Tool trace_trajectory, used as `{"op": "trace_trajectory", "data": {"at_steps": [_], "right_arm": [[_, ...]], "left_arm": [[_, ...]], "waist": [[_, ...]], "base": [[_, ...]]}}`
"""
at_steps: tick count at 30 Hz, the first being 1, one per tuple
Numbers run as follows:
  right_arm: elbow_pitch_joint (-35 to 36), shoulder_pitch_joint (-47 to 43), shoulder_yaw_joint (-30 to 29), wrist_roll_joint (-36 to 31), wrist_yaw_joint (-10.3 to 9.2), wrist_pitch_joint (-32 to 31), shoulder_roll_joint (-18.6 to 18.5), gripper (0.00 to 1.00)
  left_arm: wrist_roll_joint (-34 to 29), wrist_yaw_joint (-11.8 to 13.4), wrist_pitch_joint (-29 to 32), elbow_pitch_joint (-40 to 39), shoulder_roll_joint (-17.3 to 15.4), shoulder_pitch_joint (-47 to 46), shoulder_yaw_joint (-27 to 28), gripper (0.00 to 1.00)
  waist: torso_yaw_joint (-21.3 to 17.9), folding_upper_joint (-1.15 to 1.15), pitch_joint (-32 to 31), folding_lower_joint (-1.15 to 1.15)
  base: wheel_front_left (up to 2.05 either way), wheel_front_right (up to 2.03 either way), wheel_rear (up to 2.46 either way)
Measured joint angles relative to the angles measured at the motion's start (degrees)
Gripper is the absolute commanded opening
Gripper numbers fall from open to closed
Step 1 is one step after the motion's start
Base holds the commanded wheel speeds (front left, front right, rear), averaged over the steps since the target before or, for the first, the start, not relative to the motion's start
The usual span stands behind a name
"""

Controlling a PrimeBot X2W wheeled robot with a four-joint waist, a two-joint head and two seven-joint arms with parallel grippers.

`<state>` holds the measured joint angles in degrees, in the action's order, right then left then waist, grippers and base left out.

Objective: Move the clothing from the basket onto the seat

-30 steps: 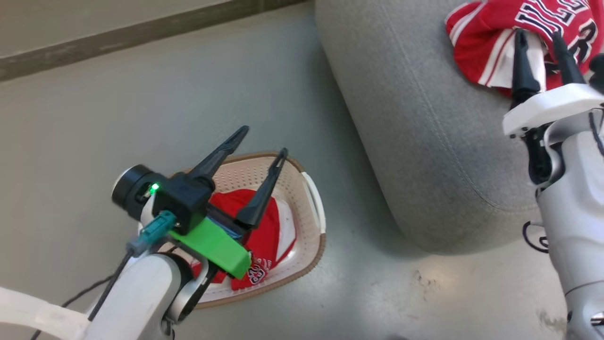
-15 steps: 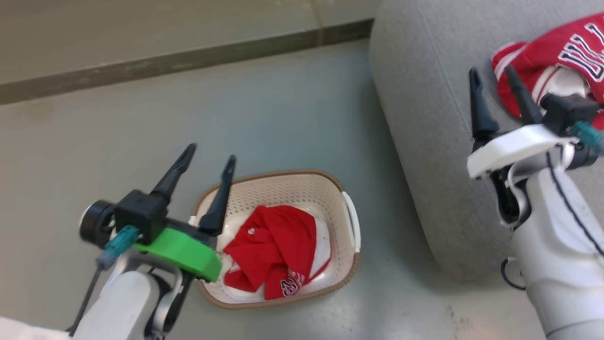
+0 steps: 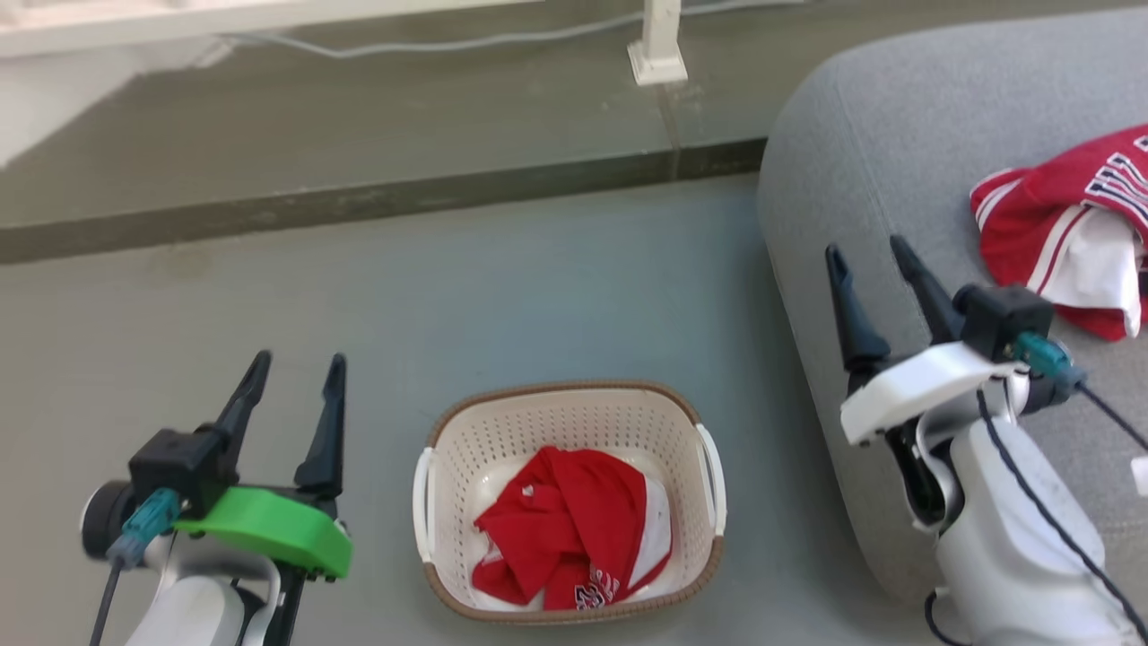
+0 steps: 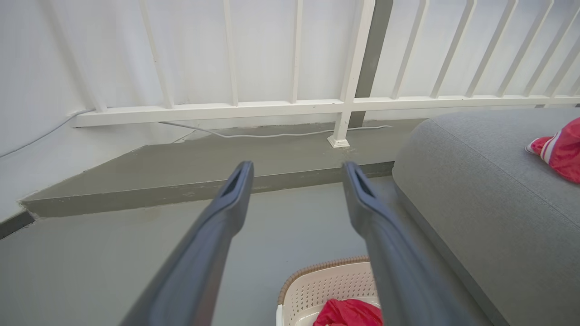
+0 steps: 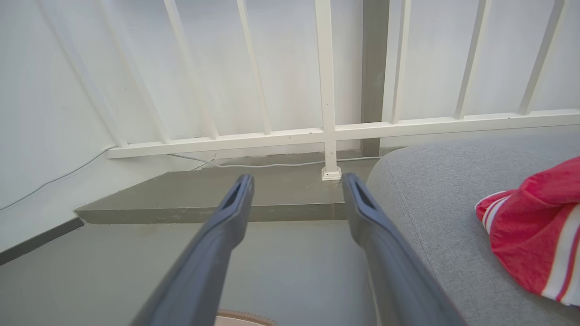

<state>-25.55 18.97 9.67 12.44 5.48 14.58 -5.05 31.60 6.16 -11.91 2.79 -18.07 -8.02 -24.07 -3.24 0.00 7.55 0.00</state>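
The cream basket [image 3: 565,422] stands on the floor with a crumpled red garment [image 3: 560,529] inside; its rim [image 4: 317,267] and the red cloth [image 4: 349,314] peek in at the bottom of the left wrist view. Another red garment with white stripes [image 3: 1067,224] lies on the grey seat [image 3: 897,179], also seen as clothing [image 5: 534,231] on the seat [image 5: 435,199] and clothing [image 4: 559,149] on the seat [image 4: 476,181]. My left gripper [image 3: 294,377] is open and empty, left of the basket. My right gripper [image 3: 865,256] is open and empty over the seat's left edge.
A raised concrete step [image 3: 359,202] runs along the far side of the floor, with a white railing post [image 3: 659,45] and a cable [image 3: 448,43] behind it. The white railing [image 4: 290,106] fills the background. Grey floor [image 3: 448,314] surrounds the basket.
The head camera has tilted up, so the picture shifted. My left gripper has drawn back from over the basket to its left. My right gripper has left the garment on the seat.
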Motion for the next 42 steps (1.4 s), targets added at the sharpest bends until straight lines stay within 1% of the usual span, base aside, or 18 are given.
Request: {"op": "trace_trajectory", "data": {"at_steps": [8, 12, 15, 18, 26, 29, 38, 40, 42], "right_arm": [[2.13, -4.57, 0.89, -0.4, -0.1, 0.0, 0.48, 1.0], [3.36, -5.98, 0.96, -0.41, -0.85, 0.0, 0.64, 1.0], [4.36, -7.12, 0.79, -0.42, -1.15, 0.0, 0.6, 1.0], [4.93, -8.31, 0.53, -0.79, -1.98, 0.0, 0.58, 1.0], [7.01, -10.65, 0.58, -0.91, -2.14, -0.1, 0.54, 1.0], [8.04, -11.54, 0.68, -0.91, -2.56, -0.38, 0.55, 1.0], [10.03, -12.57, 0.91, -0.91, -2.66, -1.02, 0.55, 1.0], [10.37, -12.67, 0.97, -0.91, -3.08, -1.04, 0.55, 1.0], [10.85, -12.68, 0.98, -0.91, -3.08, -1.27, 0.55, 1.0]], "left_arm": [[-0.01, 0.51, -0.24, 0.38, -0.02, 3.94, 1.6, 1.0], [-0.01, 0.53, -0.3, 0.36, 0.04, 5.76, 2.56, 1.0], [-0.01, 0.69, -0.33, 0.31, 0.27, 6.52, 3.35, 1.0], [-0.02, 0.69, -0.63, 0.26, 0.47, 7.05, 3.66, 1.0], [-0.2, 0.7, -0.75, -0.24, 0.68, 8.55, 4.68, 1.0], [-0.59, 0.93, -0.74, -0.89, 0.79, 8.65, 5.25, 1.0], [-0.99, 0.93, -0.7, -1.38, 0.96, 9.25, 5.48, 1.0], [-1.12, 0.93, -0.65, -1.44, 0.99, 9.31, 5.53, 1.0], [-1.13, 0.93, -0.6, -1.47, 1.02, 9.31, 5.66, 1.0]], "waist": [[0.9, 0.0, -3.21, 0.0], [0.76, 0.0, -4.11, 0.0], [0.59, 0.0, -4.38, 0.0], [0.59, 0.0, -4.58, 0.0], [0.63, 0.0, -4.88, 0.0], [0.55, 0.0, -4.85, 0.0], [0.37, 0.0, -4.77, 0.0], [0.33, 0.0, -4.75, 0.0], [0.3, 0.0, -4.74, 0.0]], "base": [[0.0, 0.0, 0.0], [0.0, 0.0, 0.0], [0.0, 0.0, 0.0], [0.0, 0.0, 0.0], [0.0, 0.0, 0.0], [0.0, 0.0, 0.0], [0.0, 0.0, 0.0], [0.0, 0.0, 0.0], [0.0, 0.0, 0.0]]}}
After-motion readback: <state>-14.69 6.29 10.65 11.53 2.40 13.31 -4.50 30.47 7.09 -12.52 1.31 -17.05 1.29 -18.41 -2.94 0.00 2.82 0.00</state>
